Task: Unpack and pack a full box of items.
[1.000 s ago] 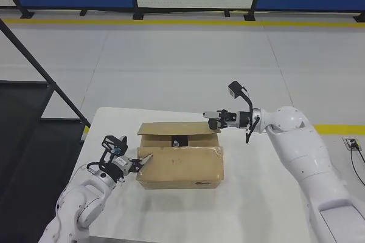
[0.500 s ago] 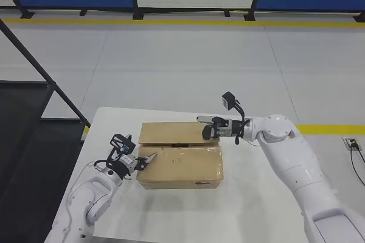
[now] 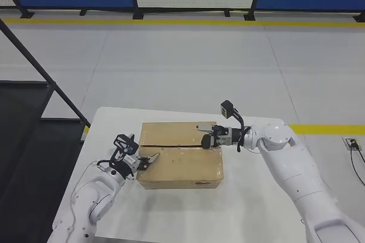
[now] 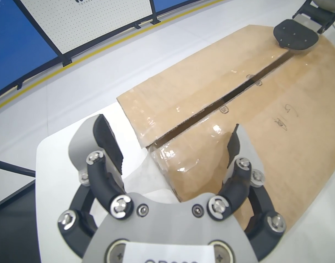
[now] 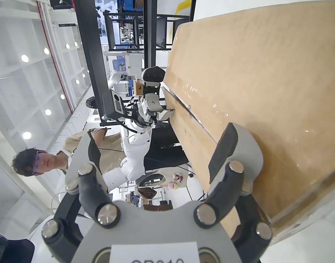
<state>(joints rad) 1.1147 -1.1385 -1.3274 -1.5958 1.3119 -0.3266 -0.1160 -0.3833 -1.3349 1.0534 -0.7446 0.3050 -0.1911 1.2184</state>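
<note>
A brown cardboard box sits mid-table with both top flaps nearly flat and a narrow dark slit between them. My right gripper is open at the box's right end, over the seam; one finger lies against the far flap. My left gripper is open at the box's left end. The box's taped corner sits between its fingers without being clamped. The right gripper's black pad shows at the far end of the slit.
The white table has free room right of the box and along its front edge. A black frame with a dark panel stands just beyond the table's left side.
The far flap went from raised, with the inside showing, to nearly flat. My right gripper moved in and down onto it. My left gripper shifted closer to the box's left end.
</note>
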